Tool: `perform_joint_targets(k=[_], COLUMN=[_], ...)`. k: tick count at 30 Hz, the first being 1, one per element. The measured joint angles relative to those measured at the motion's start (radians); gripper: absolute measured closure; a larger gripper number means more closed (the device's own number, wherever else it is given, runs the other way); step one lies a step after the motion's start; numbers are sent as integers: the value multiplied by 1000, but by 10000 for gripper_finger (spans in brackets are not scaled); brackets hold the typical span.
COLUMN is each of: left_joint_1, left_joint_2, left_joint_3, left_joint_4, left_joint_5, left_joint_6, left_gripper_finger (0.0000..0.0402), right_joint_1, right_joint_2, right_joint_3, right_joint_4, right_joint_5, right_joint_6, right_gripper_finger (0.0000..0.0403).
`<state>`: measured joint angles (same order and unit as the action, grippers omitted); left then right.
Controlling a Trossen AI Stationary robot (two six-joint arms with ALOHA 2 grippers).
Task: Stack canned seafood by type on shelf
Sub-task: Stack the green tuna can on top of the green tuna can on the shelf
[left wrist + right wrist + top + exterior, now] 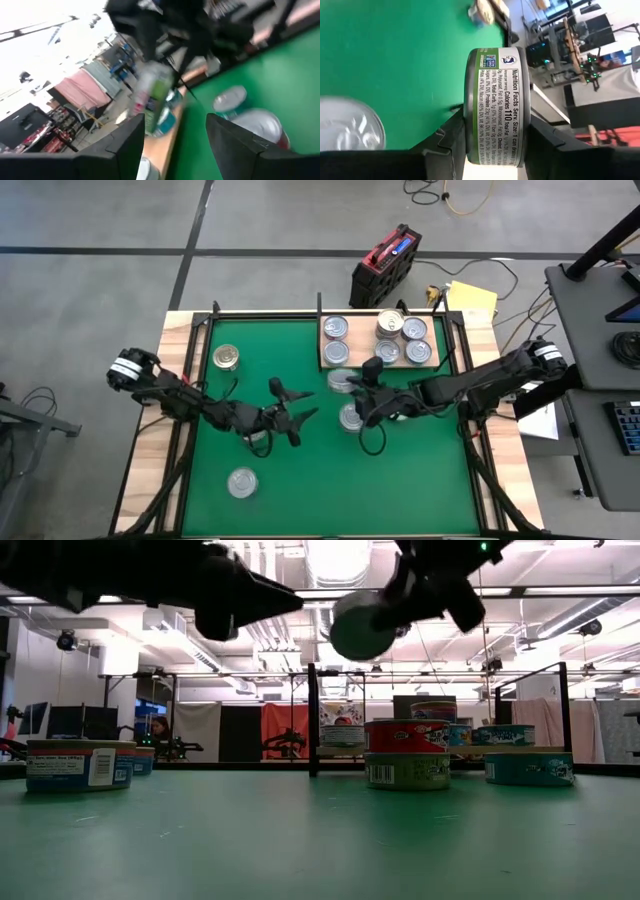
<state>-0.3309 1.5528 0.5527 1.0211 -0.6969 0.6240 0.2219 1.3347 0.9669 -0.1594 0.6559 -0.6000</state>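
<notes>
Right gripper (345,383) above the middle of the green mat (300,490), just off the near edge of the shelf (441,363) — fingers closed on a green-labelled can (496,112), held by its two flat ends with the nutrition label showing between them. From table height that can (362,625) hangs in the air, tilted, well clear of the mat.

Left gripper (300,420) near mid-mat, jaws apart, nothing between them; its fingers point toward the right gripper and the held can.

Shelf lies at the mat's far right corner. Seven cans (400,338) on it, two at the left end and five toward the right, one of those stacked on another.

Loose cans on the mat: one gold-lidded (227,358) near the far left corner, one silver (242,482) toward the near left, one (351,417) under the right gripper.
</notes>
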Motion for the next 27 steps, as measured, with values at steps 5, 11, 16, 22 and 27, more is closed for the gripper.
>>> perform_joint_targets(k=[5, 11, 16, 22, 27], left_joint_1=[0, 1, 1, 1, 1], left_joint_2=[0, -29, -31, -31, -31], left_joint_3=[-136, -254, -255, -254, -254], left_joint_4=[370, 538, 549, 550, 549], left_joint_5=[30, 27, 28, 27, 27], left_joint_6=[-4, -111, -129, -117, -113], left_gripper_finger=[206, 206, 206, 206, 206], right_joint_1=[-41, -109, -173, -224, -249], right_joint_2=[3, 4, 9, 35, 83], right_joint_3=[-12, -16, -28, -38, -39], right_joint_4=[3, 12, 19, 44, 100], right_joint_5=[8, 6, -29, -47, -61], right_joint_6=[-62, -131, -143, -165, -219], right_gripper_finger=[270, 270, 270, 270, 270])
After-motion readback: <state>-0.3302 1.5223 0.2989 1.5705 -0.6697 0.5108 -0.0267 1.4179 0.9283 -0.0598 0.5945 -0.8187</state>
